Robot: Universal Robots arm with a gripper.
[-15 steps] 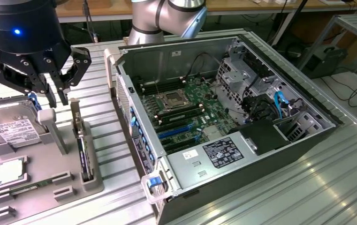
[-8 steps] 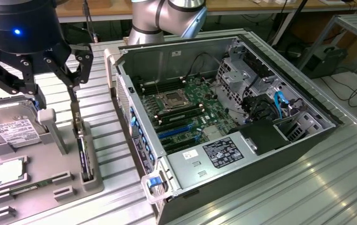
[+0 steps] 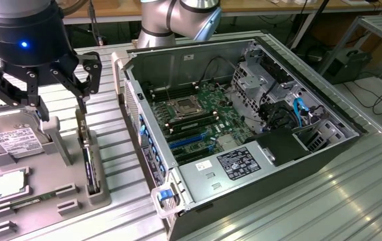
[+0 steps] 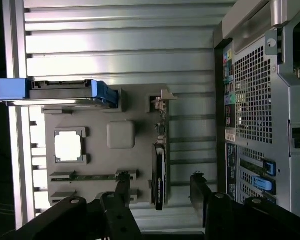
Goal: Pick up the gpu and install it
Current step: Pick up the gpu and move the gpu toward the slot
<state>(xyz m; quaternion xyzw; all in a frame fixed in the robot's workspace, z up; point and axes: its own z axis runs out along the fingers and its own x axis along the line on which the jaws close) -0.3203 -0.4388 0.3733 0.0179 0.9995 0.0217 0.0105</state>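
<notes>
- My black fingers (image 3: 30, 95) are spread wide and empty, above the grey moulded holder (image 3: 64, 201).
- The gpu (image 3: 92, 168), a thin black card, stands on edge in the holder's slot. In the wrist view it (image 4: 159, 175) lies between my fingers.
- I'd stay centred and square on its top edge.
- The silver, white-labelled hard drive (image 3: 13, 138) stands near; the open black computer case (image 3: 244, 125) is close on the exterior view's right.

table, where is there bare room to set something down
Widest bare stretch: the ribbed table at the exterior view's right of the computer case. A narrower strip runs between the case and the parts tray. Crowded: the tray, with the gpu standing below the open gripper.
</notes>
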